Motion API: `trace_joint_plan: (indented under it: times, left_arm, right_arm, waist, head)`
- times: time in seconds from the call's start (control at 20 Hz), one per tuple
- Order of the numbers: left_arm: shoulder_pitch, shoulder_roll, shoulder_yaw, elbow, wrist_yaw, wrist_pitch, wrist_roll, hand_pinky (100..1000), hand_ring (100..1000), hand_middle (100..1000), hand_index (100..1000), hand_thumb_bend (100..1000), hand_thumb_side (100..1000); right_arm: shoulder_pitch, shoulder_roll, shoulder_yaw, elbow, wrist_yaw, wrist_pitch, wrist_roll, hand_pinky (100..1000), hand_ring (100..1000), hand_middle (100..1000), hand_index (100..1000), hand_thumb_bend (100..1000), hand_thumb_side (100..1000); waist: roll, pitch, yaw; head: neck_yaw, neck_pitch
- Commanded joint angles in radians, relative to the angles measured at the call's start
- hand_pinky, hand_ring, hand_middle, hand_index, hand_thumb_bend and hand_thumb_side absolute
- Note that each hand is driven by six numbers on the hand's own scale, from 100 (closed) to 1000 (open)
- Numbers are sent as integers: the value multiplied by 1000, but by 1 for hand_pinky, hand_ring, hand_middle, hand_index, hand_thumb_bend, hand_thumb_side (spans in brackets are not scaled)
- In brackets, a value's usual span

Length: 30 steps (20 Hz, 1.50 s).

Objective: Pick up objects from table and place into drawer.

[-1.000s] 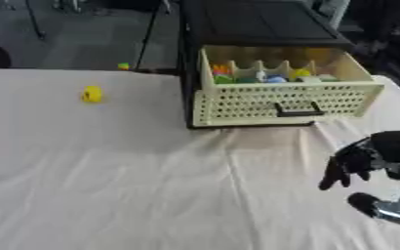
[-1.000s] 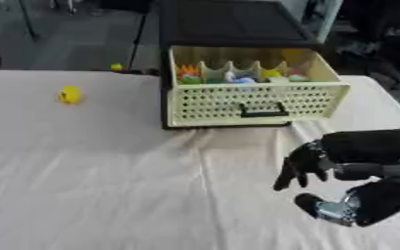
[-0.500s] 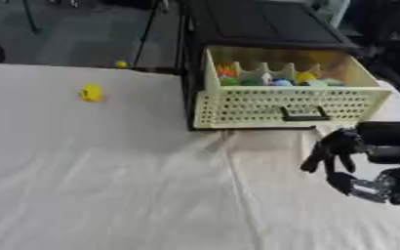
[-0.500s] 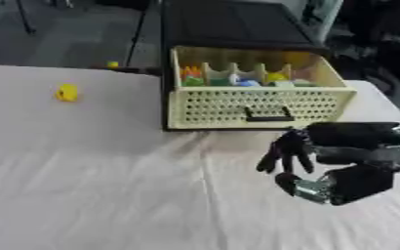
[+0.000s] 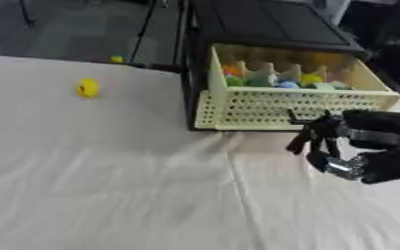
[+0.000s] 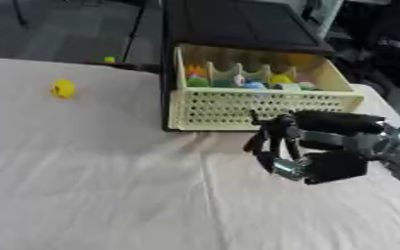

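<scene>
A small yellow object (image 5: 87, 88) lies on the white tablecloth at the far left. The cream perforated drawer (image 5: 280, 108) stands pulled out of a black cabinet (image 5: 268, 24), with several coloured items (image 5: 276, 80) in its compartments. My right hand (image 6: 323, 146) comes in from the right and hovers just before the drawer front, near its dark handle. Its fingers (image 5: 310, 139) hang down relaxed with nothing in them. I cannot tell whether they touch the handle. My left hand is out of sight.
The cloth-covered table (image 5: 110, 185) stretches wide to the left and front, with creases running from the drawer. A second small yellow thing (image 5: 116, 59) shows past the table's far edge. Dark floor and stands lie behind.
My right hand has moved left and forward from the table's right edge to just in front of the drawer. The yellow object has stayed put.
</scene>
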Motion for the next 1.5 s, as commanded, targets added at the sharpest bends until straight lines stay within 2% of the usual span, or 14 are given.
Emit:
trace_joint_plan:
  times: [0.05, 0.2, 0.5, 0.8, 1.1, 1.5]
  left_arm:
    - [-5, 5, 4, -13, -9, 7, -2, 592, 555, 784, 823, 226, 718]
    - [0, 1, 6, -13, -15, 11, -3, 594, 555, 785, 823, 224, 721]
    - [3, -9, 5, -13, -20, 18, -17, 597, 554, 786, 822, 222, 724]
    - [6, -18, 1, -13, -23, 24, -28, 598, 554, 786, 822, 216, 729]
    - [7, -26, -8, -13, -26, 34, -44, 600, 554, 787, 822, 208, 735]
    - [13, -33, -21, -13, -31, 48, -71, 601, 552, 787, 822, 197, 745]
  right_arm:
    - [-4, -11, -29, -10, 32, 33, -15, 425, 618, 716, 858, 100, 1000]
    - [-1, -4, -38, -10, 55, 56, -31, 426, 619, 715, 857, 100, 1000]
    - [-12, 4, -41, -10, 71, 65, -54, 435, 628, 719, 864, 100, 1000]
    - [-16, 11, -57, -10, 96, 83, -109, 500, 679, 738, 868, 100, 1000]
    - [-22, 14, -68, -7, 97, 82, -151, 501, 683, 738, 864, 100, 1000]
    - [-25, 12, -84, 9, 150, 78, -219, 474, 657, 685, 847, 100, 1000]
  waist:
    - [0, -11, 6]
    - [-5, 1, 15]
    - [-11, 25, 21]
    - [-19, 43, 27]
    - [-25, 56, 29]
    - [-32, 72, 32]
  head:
    - [-17, -23]
    - [-28, -30]
    - [-39, -43]
    - [-41, -60]
    - [-41, -73]
    - [-42, -96]
